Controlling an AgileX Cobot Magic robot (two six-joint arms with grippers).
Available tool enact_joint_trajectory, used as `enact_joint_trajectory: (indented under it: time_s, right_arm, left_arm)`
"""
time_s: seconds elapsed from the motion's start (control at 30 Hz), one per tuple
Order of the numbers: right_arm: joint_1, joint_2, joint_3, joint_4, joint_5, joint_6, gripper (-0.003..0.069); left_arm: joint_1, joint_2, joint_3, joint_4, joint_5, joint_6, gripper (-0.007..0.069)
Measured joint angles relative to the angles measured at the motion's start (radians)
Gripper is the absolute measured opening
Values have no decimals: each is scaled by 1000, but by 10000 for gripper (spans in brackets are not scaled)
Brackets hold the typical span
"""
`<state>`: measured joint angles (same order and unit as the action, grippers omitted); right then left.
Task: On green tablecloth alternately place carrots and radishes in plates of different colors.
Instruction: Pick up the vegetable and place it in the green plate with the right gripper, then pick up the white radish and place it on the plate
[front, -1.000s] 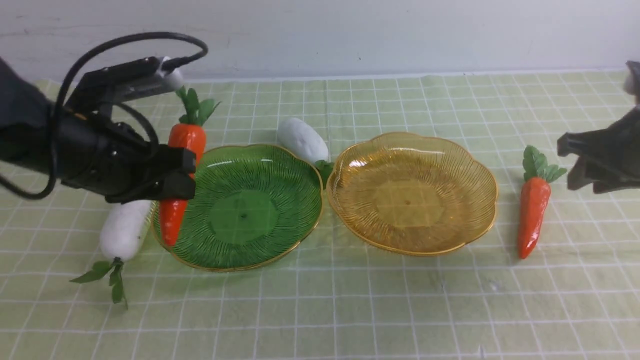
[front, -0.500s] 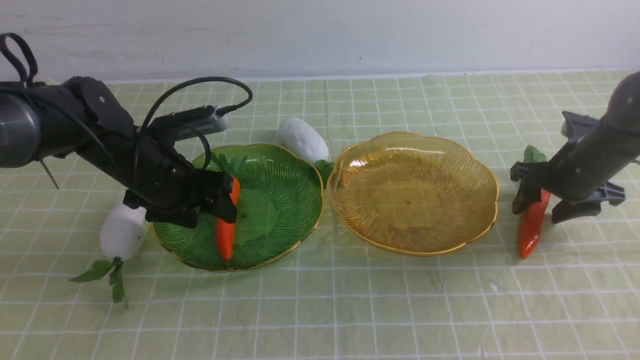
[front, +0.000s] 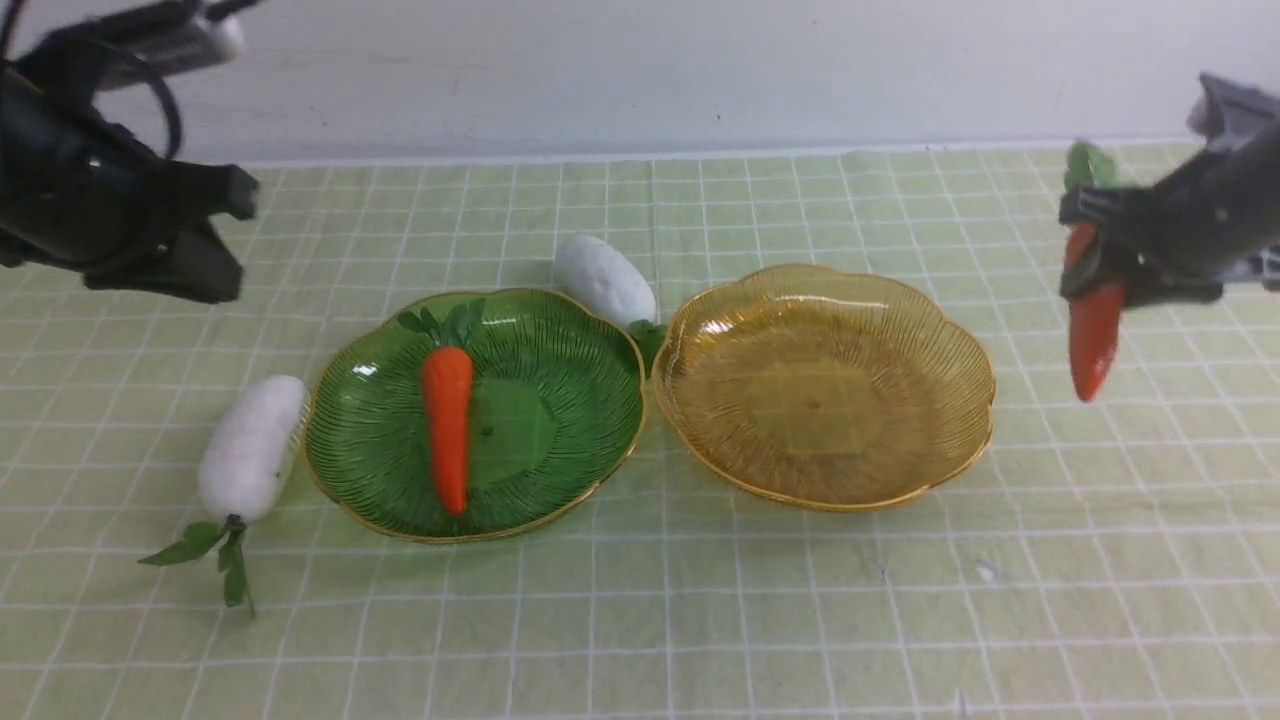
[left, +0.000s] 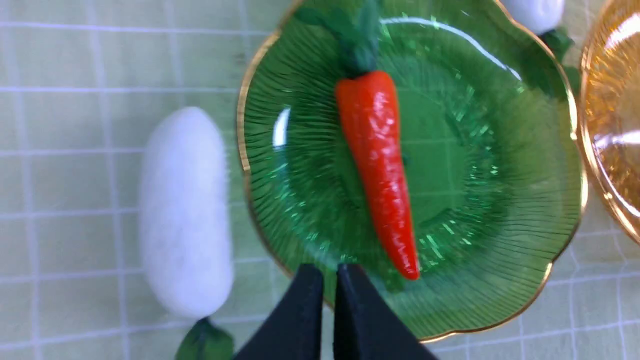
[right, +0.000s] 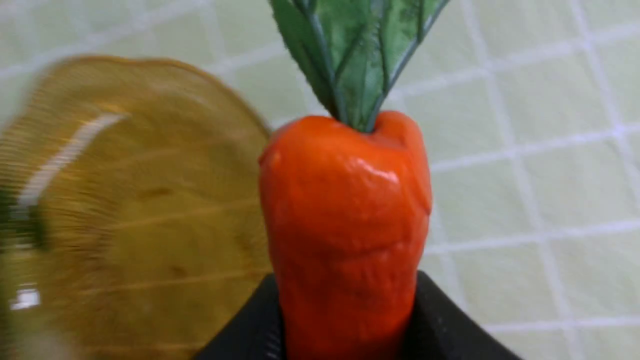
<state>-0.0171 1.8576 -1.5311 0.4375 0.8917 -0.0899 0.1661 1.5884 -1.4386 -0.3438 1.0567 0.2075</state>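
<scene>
Front view is showing the right gripper (front: 1095, 275) pinching one of the carrots (front: 1093, 340) by its thick upper part. It is holding it in the air off the right edge of the amber plate (front: 985, 400), clear of the green tablecloth (front: 800, 600). The carrot's long axis is running nearly upright, with the leaves up and the point hanging down. The right wrist view is confirming the grip: black fingers (right: 440, 320) are pressing on both flanks of the orange body, and the amber plate is showing blurred just beside it.

The amber plate's hollow is lying to the left of the held carrot and lower, and the right arm is by far the nearer one. I judge that the coming move is calling for a sideways carry over the gold rim. A lowering and a tilt would then follow, so that the carrot is laid flat rather than landing on its tip.

Just beside the amber plate's left rim, the green plate (front: 570, 400) is already holding the other carrot (front: 447, 425), lying lengthwise with its leaves toward the wall. One radish (front: 605, 278) is lying behind the amber plate's left rim. The second radish (front: 252, 448) is lying well to its left, beyond the green plate. The left gripper (left: 327, 280) is empty, with its fingers pressed together, and is hovering high, well apart from the amber plate.
</scene>
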Motion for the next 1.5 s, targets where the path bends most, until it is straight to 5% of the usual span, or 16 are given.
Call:
enact_joint_trajectory:
  time_s: [0.17,0.3,0.5,0.6,0.8,0.93,1.1,1.33,1.5]
  right_arm:
    - [243,36,-51,236,-95,-180,259]
    - [397,169,-162,275,-95,-217,259]
    - [493,337,-355,279,-60,-219,259]
    - [510,437,-460,282,-32,-191,297]
    - [509,518,-581,262,36,-114,510]
    - [490,517,-665,216,175,-104,586]
    - [423,486,-840,124,339,-90,563]
    - [348,353,-958,79,358,-32,491]
    - [333,273,-963,11,372,-12,484]
  left_arm:
    - [111,-35,157,19,-8,-13,-8]
    - [117,1,204,19,-16,20,-6]
    - [91,54,207,14,-49,58,69]
    - [64,88,207,12,-84,93,218]
    - [17,150,207,13,-180,142,580]
    - [13,177,207,38,-233,144,662]
    - [13,222,207,86,-255,143,650]
    - [12,300,207,100,-278,143,566]
    - [11,327,205,101,-277,141,410]
